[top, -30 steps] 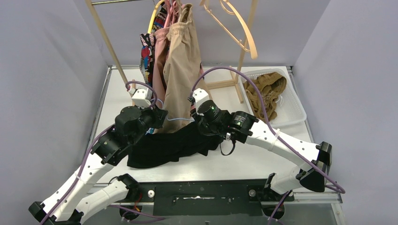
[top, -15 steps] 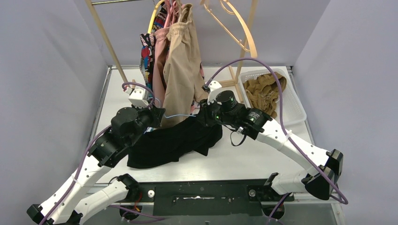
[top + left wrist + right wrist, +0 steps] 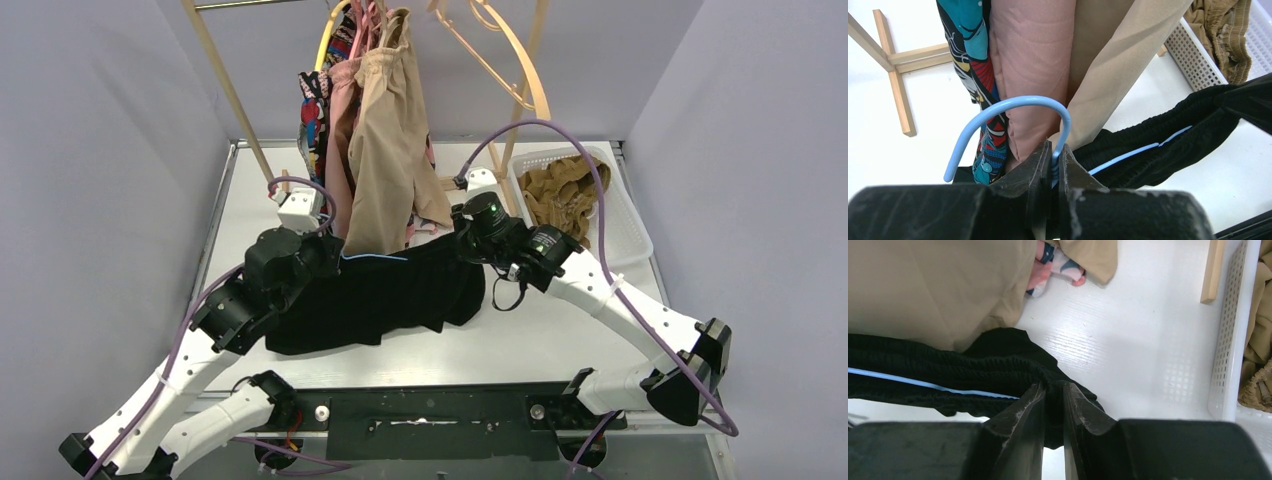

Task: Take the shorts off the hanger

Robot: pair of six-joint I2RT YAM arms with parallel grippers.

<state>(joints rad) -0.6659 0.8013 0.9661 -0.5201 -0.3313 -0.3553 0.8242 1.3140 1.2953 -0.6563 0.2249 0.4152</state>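
Black shorts hang stretched on a light-blue wire hanger between my two arms, above the table. My left gripper is shut on the hanger's neck just below its blue hook. My right gripper is shut on the waistband of the black shorts at their right end. The hanger's blue bar runs inside the waistband. Beige shorts, dusty pink shorts and comic-print shorts hang on the rack behind. Mustard-brown shorts lie in the basket.
A wooden rack with an empty wooden hanger stands at the back. A white perforated basket sits at the right. The rack's wooden foot lies on the white table. Grey walls close in both sides.
My right gripper has moved to the right and toward the back with the waistband, pulling the black shorts taut along the hanger. My left gripper has held the hanger nearly still.
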